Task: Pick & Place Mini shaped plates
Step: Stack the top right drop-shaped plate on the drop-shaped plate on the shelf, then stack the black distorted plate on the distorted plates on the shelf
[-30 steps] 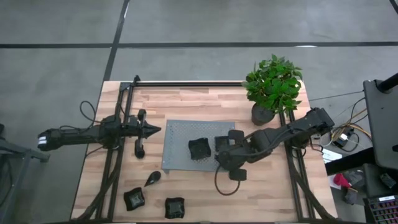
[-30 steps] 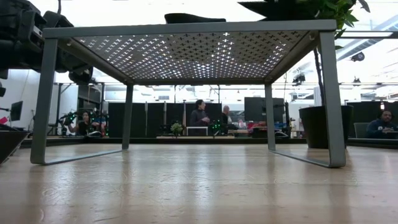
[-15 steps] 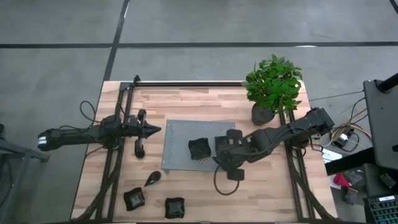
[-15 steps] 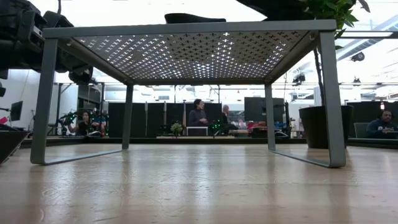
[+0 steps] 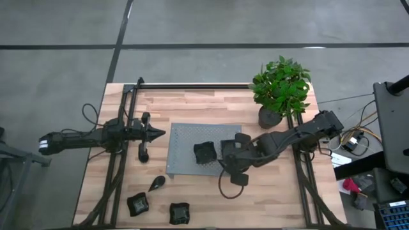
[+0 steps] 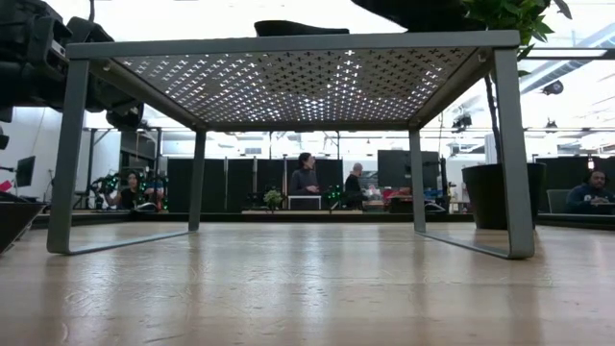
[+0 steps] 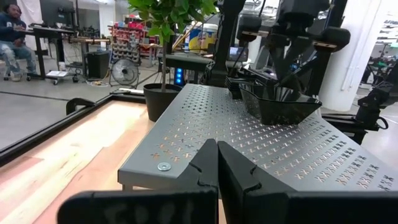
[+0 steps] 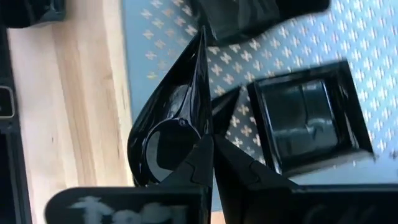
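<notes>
1. Bearing no readable brand or label, the grey perforated tray (image 5: 185, 144) stands mid-tabletop (image 5: 192, 102); pale marks on the right wrist housing are too blurred to read.
2. Right claw (image 5: 234, 167): pinched shut on the edge of a glossy teardrop plate (image 8: 171, 124), at the tray's right end. Its long axis runs along the fingers, tip pointing away from the wrist.
3. Tray holds a wavy-edged plate (image 5: 204, 153) and a square plate (image 8: 308, 121) beside the teardrop.
4. Three more plates (image 5: 138, 203) lie near the tabletop's front-left corner.
5. Left claw (image 5: 158, 133): closed, empty, left of the tray.
6. Change since a second ago: right claw has shifted slightly left.
</notes>
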### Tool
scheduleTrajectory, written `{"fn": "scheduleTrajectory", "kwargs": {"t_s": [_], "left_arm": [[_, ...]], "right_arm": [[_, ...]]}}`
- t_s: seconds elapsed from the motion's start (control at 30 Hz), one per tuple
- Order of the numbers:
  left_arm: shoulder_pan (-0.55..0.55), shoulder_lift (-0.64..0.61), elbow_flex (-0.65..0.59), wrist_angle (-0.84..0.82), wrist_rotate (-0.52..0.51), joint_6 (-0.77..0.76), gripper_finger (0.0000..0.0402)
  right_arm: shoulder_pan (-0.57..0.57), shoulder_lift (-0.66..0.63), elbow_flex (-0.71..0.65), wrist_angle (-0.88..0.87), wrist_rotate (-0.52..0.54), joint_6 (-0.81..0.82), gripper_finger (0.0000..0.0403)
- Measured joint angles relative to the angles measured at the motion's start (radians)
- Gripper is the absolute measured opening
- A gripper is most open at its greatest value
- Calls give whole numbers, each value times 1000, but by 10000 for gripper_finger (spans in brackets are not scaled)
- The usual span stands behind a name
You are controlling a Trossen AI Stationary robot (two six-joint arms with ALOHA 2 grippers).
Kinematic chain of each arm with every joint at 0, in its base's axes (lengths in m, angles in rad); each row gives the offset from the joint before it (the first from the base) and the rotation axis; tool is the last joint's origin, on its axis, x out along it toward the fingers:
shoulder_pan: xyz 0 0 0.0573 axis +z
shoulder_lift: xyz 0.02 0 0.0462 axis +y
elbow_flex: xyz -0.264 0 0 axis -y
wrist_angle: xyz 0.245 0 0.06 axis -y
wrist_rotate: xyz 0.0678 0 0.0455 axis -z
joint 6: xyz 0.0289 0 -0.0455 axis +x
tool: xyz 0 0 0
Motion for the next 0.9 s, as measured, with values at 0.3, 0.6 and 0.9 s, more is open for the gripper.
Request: {"fn": "scheduleTrajectory", "kwargs": {"t_s": [0.3, 0.6, 0.9], "left_arm": [[0, 0, 0, 0, 0, 0, 0], [0, 0, 0, 0, 0, 0, 0], [0, 0, 0, 0, 0, 0, 0]], "right_arm": [[-1, 0, -30, -10, 0, 82, 8], [-1, 0, -35, -28, 0, 112, 12], [0, -1, -35, -28, -12, 172, 63]]}}
